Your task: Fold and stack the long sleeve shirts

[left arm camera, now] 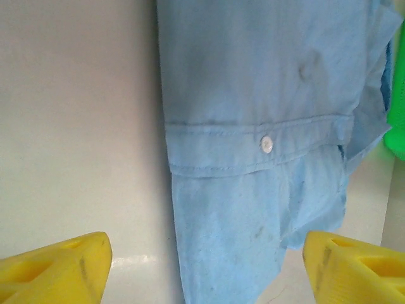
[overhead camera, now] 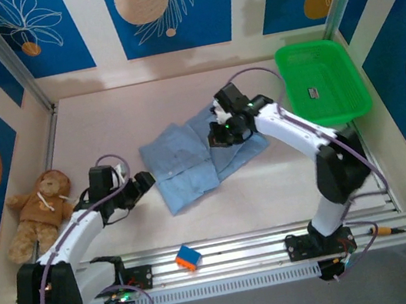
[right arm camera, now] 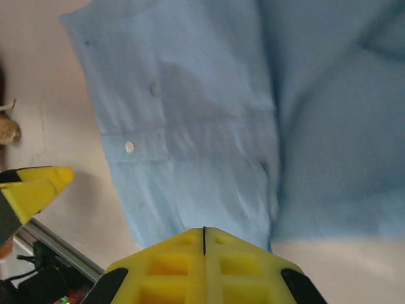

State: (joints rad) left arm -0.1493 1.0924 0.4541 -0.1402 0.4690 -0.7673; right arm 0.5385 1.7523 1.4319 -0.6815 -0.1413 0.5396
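One of the long sleeve shirts (overhead camera: 193, 160), light blue with a button front, lies folded in the middle of the table. My left gripper (overhead camera: 144, 183) is at its left edge, low over the table. In the left wrist view this gripper (left arm camera: 205, 272) is open, its yellow fingers (left arm camera: 60, 269) far apart, with the shirt (left arm camera: 253, 95) and a white button (left arm camera: 266, 144) ahead. My right gripper (overhead camera: 222, 133) hovers over the shirt's right part. Seen from the right wrist, the right gripper (right arm camera: 204, 237) is shut, jaws pressed together with nothing between them, above the shirt (right arm camera: 209, 107).
A green plastic basket (overhead camera: 324, 81) stands at the back right. A teddy bear (overhead camera: 41, 210) sits by the left wall. An orange and blue block (overhead camera: 189, 257) rests on the metal rail (overhead camera: 266, 249) at the near edge. Walls close the table on three sides.
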